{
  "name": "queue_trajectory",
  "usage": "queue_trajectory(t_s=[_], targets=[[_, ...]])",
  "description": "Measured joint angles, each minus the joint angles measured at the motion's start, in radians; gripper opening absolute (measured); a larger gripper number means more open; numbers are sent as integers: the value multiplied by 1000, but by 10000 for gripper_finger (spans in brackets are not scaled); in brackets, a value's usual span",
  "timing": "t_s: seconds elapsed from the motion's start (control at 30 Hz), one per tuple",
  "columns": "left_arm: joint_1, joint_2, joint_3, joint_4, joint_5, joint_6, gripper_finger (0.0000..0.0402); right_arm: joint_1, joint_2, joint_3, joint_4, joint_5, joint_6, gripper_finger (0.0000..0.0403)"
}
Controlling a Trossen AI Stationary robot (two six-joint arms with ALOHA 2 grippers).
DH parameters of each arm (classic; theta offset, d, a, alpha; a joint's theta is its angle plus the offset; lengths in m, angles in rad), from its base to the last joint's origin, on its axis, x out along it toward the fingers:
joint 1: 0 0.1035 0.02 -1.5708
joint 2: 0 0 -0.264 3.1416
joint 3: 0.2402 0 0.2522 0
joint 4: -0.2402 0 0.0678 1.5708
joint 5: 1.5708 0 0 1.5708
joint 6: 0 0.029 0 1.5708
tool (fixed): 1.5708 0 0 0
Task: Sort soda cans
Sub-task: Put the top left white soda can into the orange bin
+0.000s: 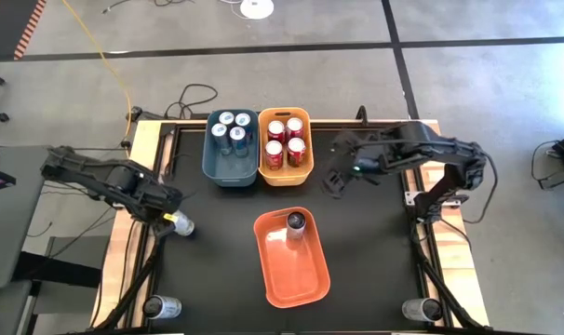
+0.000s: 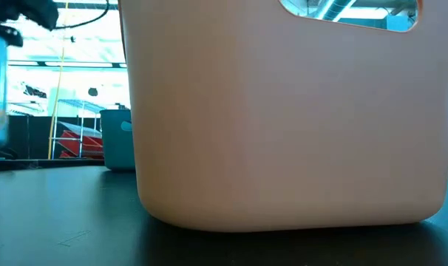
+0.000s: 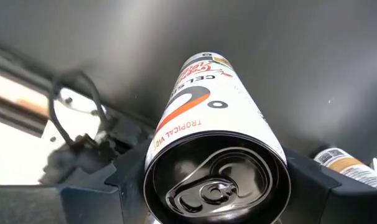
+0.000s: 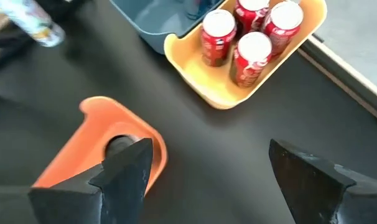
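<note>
**Left claw on a white can at the surface's left edge**

The left claw (image 1: 173,220) pinches a white soda can (image 3: 216,155) in the air near the left edge of the black surface (image 1: 217,261). The right claw (image 1: 333,181) hangs spread and empty just beside the yellow bin (image 1: 305,172), which holds four red cans (image 4: 251,34). Four blue cans (image 1: 233,128) stand in the blue bin (image 1: 212,163). One dark can (image 1: 295,223) stands in the orange bin (image 1: 296,279). Two more cans (image 1: 161,306) lie at the near corners.
</note>
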Motion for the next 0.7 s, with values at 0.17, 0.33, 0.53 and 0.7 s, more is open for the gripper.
queue_trajectory(t_s=[0.17,0.33,0.53,0.7], targets=[[0,113,125,-3,-40,123,250,86,-31,0,0,1,93,336],[29,301,296,-1,-37,313,250,176,-54,0,0,34,149,336],[65,524,619,-1,-50,435,250,262,-69,0,0,-66,114,336],[80,704,897,0,-52,471,250,362,-103,-110,1,-208,87,336]])
